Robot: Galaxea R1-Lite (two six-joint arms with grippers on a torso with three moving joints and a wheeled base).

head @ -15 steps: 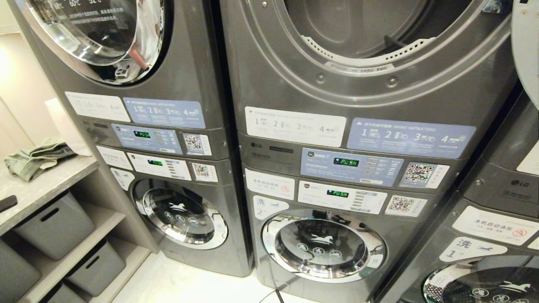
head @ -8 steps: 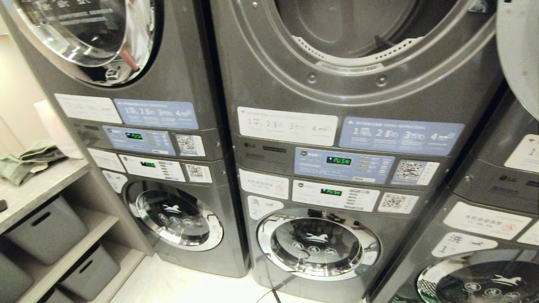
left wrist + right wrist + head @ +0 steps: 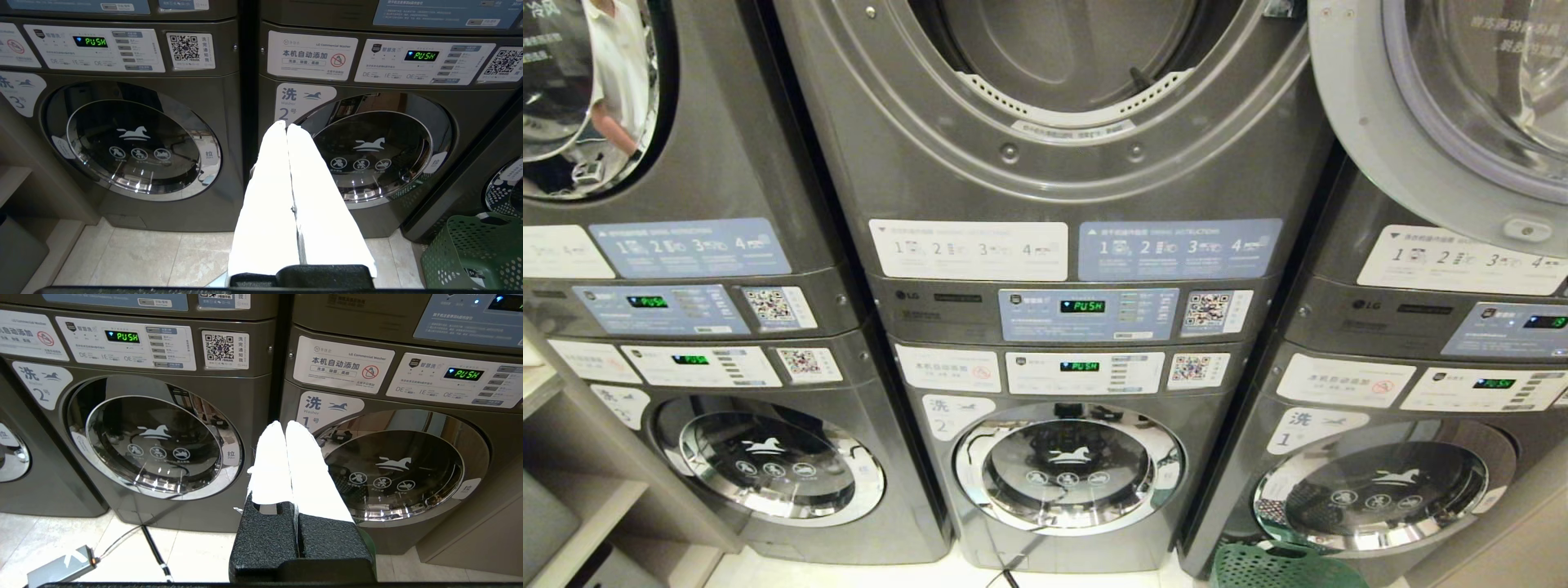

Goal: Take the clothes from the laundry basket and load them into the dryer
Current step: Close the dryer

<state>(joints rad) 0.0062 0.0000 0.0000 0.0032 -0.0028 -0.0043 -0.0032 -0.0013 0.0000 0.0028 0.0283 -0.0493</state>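
Both end effectors, left (image 3: 287, 127) and right (image 3: 285, 424), closed and empty; one green laundry basket (image 3: 474, 253), three washers.

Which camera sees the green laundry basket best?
The left wrist view: the green laundry basket shows its rim and holed wall there, on the floor beside the washers. The head view catches only its top edge. The right wrist view barely shows it, behind the end effector.

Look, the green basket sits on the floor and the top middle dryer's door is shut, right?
Not quite. The basket is on the floor, but the head view shows the dryer wide open, its door swung out to the side.
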